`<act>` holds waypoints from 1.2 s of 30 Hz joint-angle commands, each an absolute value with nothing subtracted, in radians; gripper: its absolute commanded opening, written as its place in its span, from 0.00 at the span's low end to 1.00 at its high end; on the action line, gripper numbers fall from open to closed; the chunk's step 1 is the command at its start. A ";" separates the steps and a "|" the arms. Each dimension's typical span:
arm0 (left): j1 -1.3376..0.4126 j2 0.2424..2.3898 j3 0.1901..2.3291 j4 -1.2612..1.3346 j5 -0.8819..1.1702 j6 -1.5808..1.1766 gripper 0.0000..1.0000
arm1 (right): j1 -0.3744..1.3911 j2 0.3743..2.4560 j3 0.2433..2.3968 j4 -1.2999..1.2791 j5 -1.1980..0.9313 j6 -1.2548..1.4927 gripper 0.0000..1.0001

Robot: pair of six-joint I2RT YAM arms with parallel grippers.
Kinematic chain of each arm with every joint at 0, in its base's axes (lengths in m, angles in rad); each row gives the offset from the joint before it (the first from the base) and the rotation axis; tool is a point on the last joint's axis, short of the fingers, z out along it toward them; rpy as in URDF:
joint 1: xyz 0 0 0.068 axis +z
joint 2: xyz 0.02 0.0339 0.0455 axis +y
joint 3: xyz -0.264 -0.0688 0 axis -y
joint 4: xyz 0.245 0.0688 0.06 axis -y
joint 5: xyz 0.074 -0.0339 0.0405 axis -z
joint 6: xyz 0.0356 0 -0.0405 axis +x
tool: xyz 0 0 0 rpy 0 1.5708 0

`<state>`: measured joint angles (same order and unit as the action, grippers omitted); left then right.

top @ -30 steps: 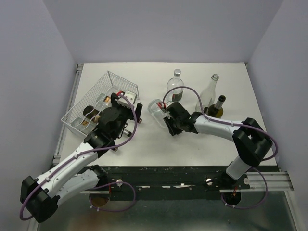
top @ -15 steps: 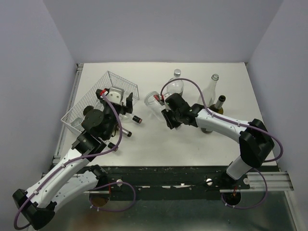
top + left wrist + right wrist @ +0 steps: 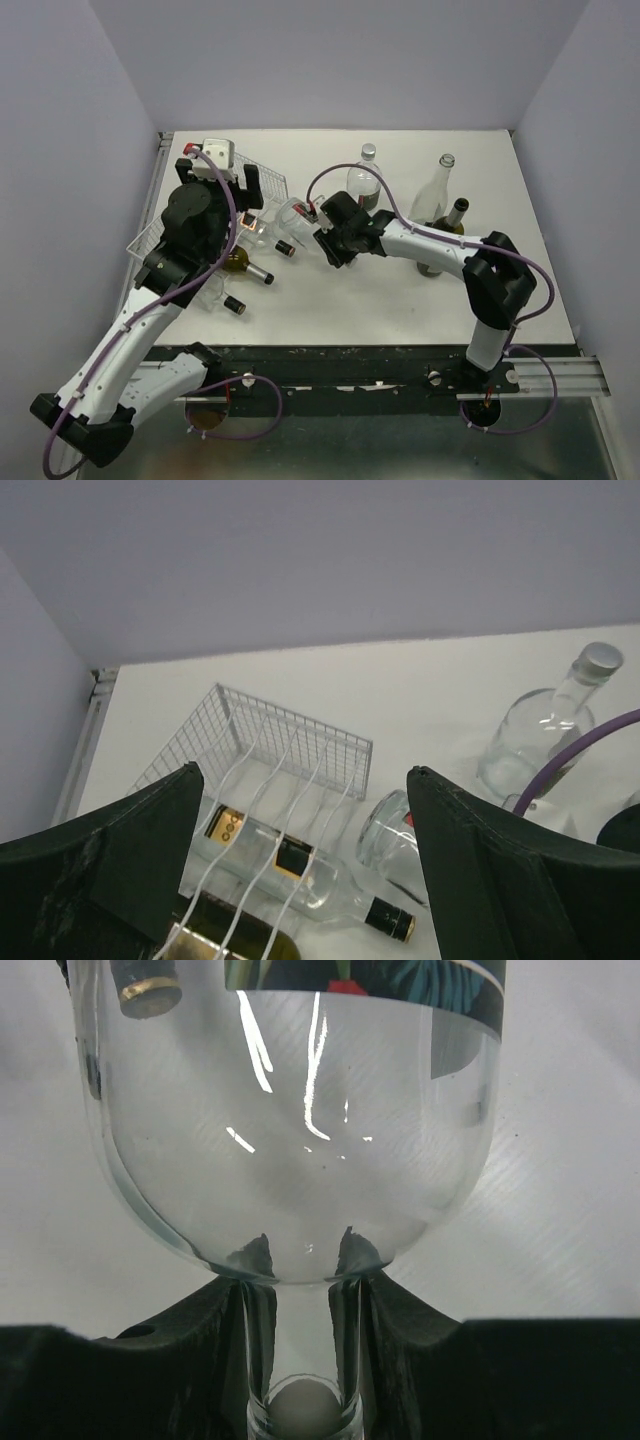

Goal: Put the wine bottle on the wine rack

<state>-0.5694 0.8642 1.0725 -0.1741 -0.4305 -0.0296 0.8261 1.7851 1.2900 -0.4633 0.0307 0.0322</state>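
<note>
The white wire wine rack (image 3: 268, 178) (image 3: 300, 738) sits at the table's far left. Two bottles lie on it: a clear one with a black cap (image 3: 300, 865) (image 3: 284, 247) and an olive one (image 3: 235, 935) (image 3: 240, 264). My right gripper (image 3: 322, 228) (image 3: 300, 1260) is shut on the neck of a clear wine bottle (image 3: 297, 213) (image 3: 300, 1140) (image 3: 395, 835). That bottle is held on its side, its base toward the rack's right edge. My left gripper (image 3: 222, 185) (image 3: 302, 772) hangs open and empty above the rack.
Three bottles stand at the back right: a round clear one (image 3: 365, 175) (image 3: 545, 735), a tall clear one (image 3: 438, 195) and a dark green one (image 3: 450, 225). Another black-capped bottle neck (image 3: 235, 305) sticks out at the rack's near side.
My left arm has lifted up and back from the rack, and its jaws have spread wider. The right gripper has carried the clear bottle left toward the rack.
</note>
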 commanded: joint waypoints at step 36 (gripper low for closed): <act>-0.206 1.034 0.885 -0.440 -0.299 -0.331 0.93 | 0.839 2.022 1.612 -0.250 -0.045 -0.083 0.01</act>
